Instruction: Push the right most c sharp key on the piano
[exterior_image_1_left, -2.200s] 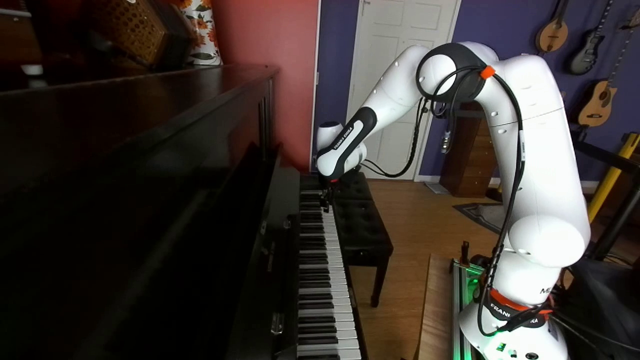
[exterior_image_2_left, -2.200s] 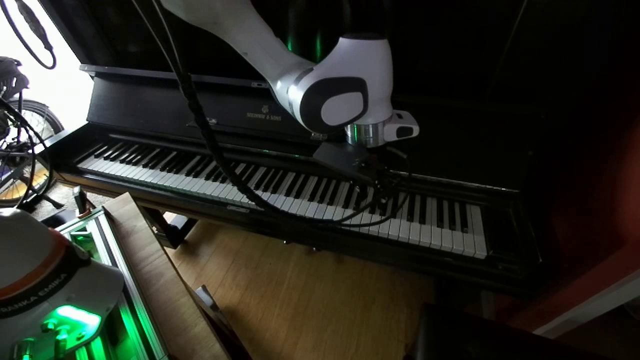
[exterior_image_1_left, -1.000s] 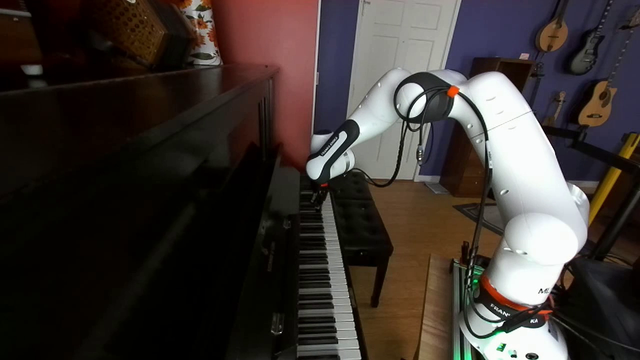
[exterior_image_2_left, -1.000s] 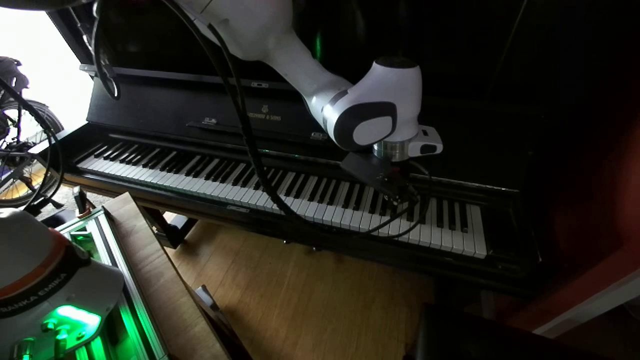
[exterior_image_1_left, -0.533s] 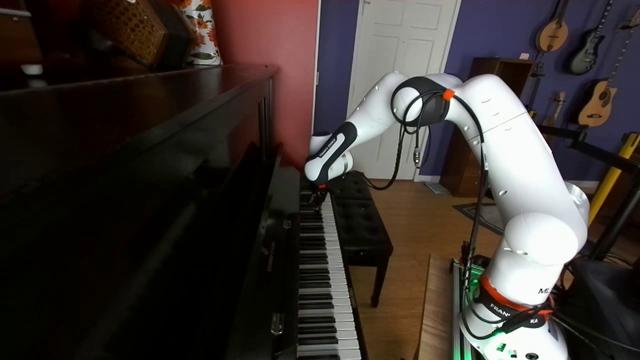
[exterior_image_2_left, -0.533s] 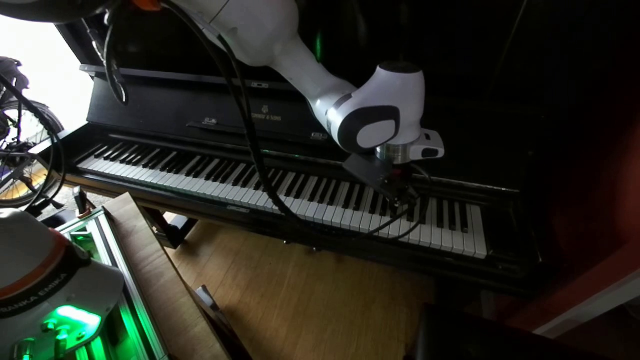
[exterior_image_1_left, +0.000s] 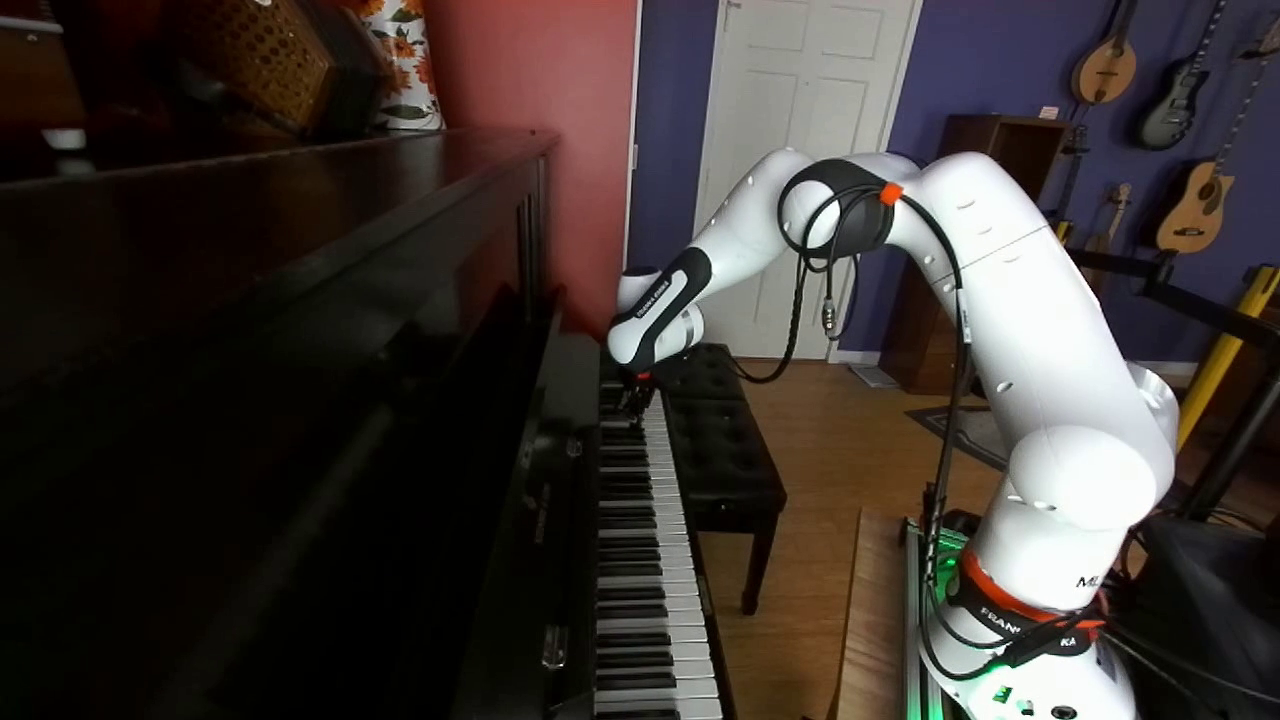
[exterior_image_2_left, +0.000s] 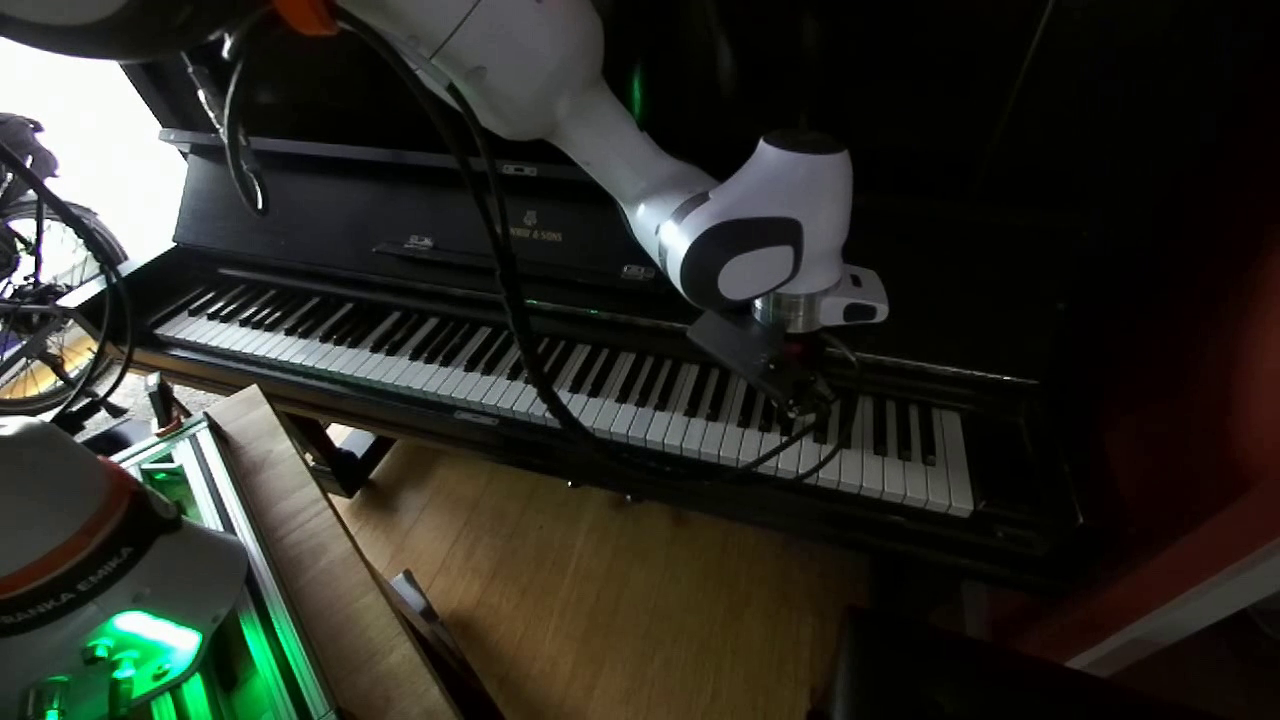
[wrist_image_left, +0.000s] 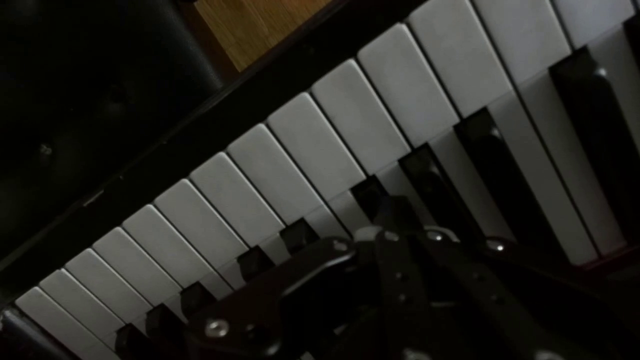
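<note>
Where the white arm (exterior_image_1_left: 1015, 270) arches through the right half of the frame in an exterior view, the piano (exterior_image_1_left: 400, 420) stands opposite: large, dark-cased, filling the left, keys running from bottom centre up to the middle; gripper (exterior_image_1_left: 636, 412) toward the far end of that row, bench (exterior_image_1_left: 718, 430) to its right, fingers too small to read. In an exterior view: keyboard (exterior_image_2_left: 625, 400) shown end to end, sloping from middle left to lower right; black cable (exterior_image_2_left: 518, 325) looping in front of it; gripper over the keys right of centre, contact undetermined. Wrist view: gripper (wrist_image_left: 397, 215), fingers to all appearance pressed together, nothing seen between, tip overlapping a black key (wrist_image_left: 369, 192) just right of centre (touching or merely above, not to be told); keyboard's treble end at lower left. Target, by judgement: counting from that end, three black keys, then two, the C sharp key (wrist_image_left: 299, 236) should be the upper-right member of the pair, left of the tip. Step in hand: alignment, apparently. Recommended: bring the tip over to that key, allowing for parallax; centre it, clear of both white neighbours; press straight down, gently, full travel; watch cable slack.
</note>
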